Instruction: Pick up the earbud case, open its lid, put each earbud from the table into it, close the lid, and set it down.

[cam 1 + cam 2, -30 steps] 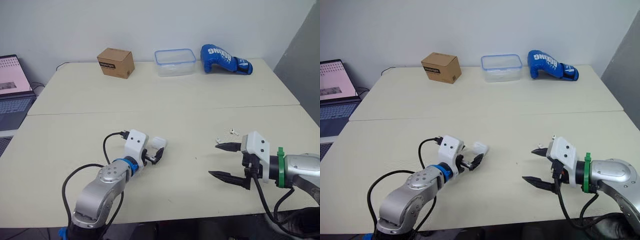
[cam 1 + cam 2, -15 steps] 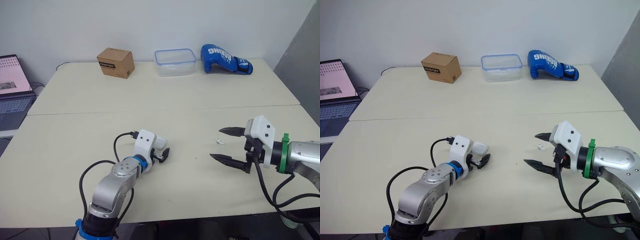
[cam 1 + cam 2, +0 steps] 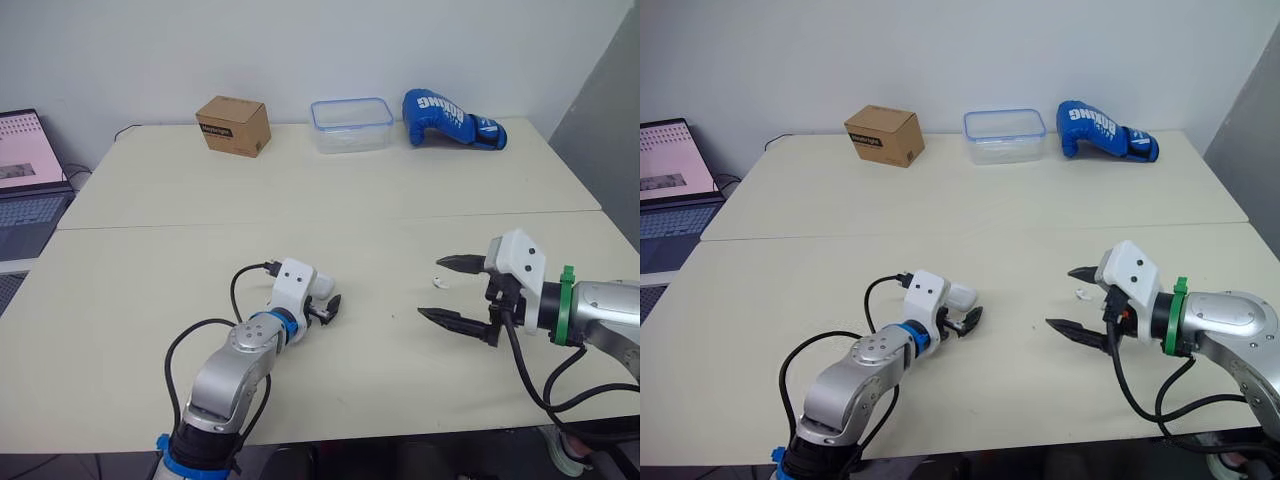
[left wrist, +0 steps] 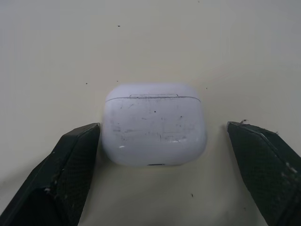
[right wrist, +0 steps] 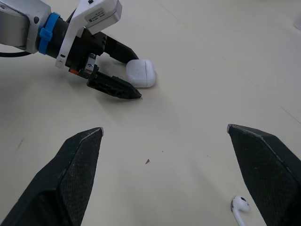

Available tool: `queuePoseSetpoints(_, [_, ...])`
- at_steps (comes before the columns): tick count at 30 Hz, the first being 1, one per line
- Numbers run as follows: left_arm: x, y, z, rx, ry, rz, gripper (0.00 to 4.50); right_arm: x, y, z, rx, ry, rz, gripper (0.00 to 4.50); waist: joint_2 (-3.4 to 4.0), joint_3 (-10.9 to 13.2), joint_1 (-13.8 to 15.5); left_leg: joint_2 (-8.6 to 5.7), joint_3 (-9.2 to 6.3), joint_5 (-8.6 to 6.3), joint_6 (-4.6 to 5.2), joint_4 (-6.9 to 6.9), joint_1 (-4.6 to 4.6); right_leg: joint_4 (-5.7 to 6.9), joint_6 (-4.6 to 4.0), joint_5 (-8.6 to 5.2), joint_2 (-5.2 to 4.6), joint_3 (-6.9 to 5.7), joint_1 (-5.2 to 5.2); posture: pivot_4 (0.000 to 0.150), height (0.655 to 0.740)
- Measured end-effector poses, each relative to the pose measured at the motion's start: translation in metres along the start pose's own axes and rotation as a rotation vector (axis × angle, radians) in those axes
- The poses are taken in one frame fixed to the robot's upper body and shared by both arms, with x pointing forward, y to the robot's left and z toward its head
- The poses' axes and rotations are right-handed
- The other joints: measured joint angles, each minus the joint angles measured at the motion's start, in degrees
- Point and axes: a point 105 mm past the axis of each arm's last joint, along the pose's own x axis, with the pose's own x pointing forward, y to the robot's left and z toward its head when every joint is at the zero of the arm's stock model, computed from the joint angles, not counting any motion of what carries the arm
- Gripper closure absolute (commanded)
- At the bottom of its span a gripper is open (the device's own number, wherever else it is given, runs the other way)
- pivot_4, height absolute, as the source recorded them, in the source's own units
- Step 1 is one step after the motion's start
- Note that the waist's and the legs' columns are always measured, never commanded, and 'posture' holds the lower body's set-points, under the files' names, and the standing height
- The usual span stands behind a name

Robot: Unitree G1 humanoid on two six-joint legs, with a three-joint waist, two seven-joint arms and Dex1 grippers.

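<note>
The white earbud case [image 4: 155,125] lies shut on the beige table, left of centre near the front. My left gripper [image 3: 322,302] is open around it, one black finger on each side; one finger is nearly touching the case and the other stands apart. A single white earbud [image 3: 440,281] lies on the table to the right, just beside the upper finger of my right gripper [image 3: 429,289]. That gripper is open and empty, pointing left toward the case [image 5: 140,73]. The same earbud [image 5: 240,205] lies close by one fingertip in the right wrist view.
At the table's far edge stand a brown cardboard box [image 3: 232,125], a clear plastic container [image 3: 350,124] with a blue rim, and a blue boxing glove [image 3: 452,118]. A laptop [image 3: 25,190] sits off the table's left side. A seam [image 3: 330,220] crosses the table.
Over the last second my left gripper slid forward so its fingers flank the case. My right gripper rose and shifted toward the earbuds, and only one earbud shows now.
</note>
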Motion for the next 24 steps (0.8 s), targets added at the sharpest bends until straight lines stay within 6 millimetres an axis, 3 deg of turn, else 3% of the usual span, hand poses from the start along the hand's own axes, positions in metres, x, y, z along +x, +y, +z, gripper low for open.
queuePoseSetpoints(4, [0.001, 0.001, 0.0, -0.005, -0.002, 0.004, 0.72, 0.0, 0.0, 0.0, 0.001, 0.0, 0.002, 0.0, 0.0, 0.0, 0.0, 0.0, 0.0, 0.0, 0.0, 0.01, 0.0, 0.0, 0.0, 0.0, 0.0, 0.0, 0.0, 0.15, 0.7307])
queuePoseSetpoints(7, [0.002, 0.002, 0.001, -0.008, -0.003, 0.01, 1.65, 0.0, 0.001, -0.001, 0.005, 0.003, 0.003, 0.0, 0.0, 0.0, 0.0, -0.01, 0.01, 0.0, 0.0, 0.01, 0.0, -0.01, 0.0, 0.0, 0.0, 0.01, 0.0, 0.15, 0.7307])
queuePoseSetpoints(8, [0.002, 0.002, 0.001, -0.008, -0.003, 0.011, 1.74, 0.0, 0.001, -0.001, 0.005, 0.003, 0.003, 0.0, 0.0, 0.0, 0.0, -0.01, 0.0, 0.0, 0.0, 0.01, -0.01, -0.02, 0.0, 0.0, -0.01, 0.0, 0.0, 0.15, 0.7307])
queuePoseSetpoints(16, [0.002, 0.001, 0.001, -0.005, -0.002, 0.014, 1.74, 0.0, 0.002, 0.0, -0.001, 0.001, 0.006, 0.0, 0.0, 0.0, 0.1, -0.01, 0.0, 0.0, 0.0, 0.01, 0.0, -0.01, 0.0, 0.0, -0.01, 0.0, 0.0, 0.15, 0.7307])
queuePoseSetpoints(24, [-0.004, 0.014, 0.0, 0.062, 0.018, 0.001, 1.74, -0.001, 0.005, 0.001, 0.002, 0.011, 0.039, 0.0, 0.0, 0.0, 0.0, 0.02, -0.01, 0.0, 0.0, 0.0, 0.0, 0.0, 0.0, 0.0, 0.01, -0.02, -0.01, 0.15, 0.7307])
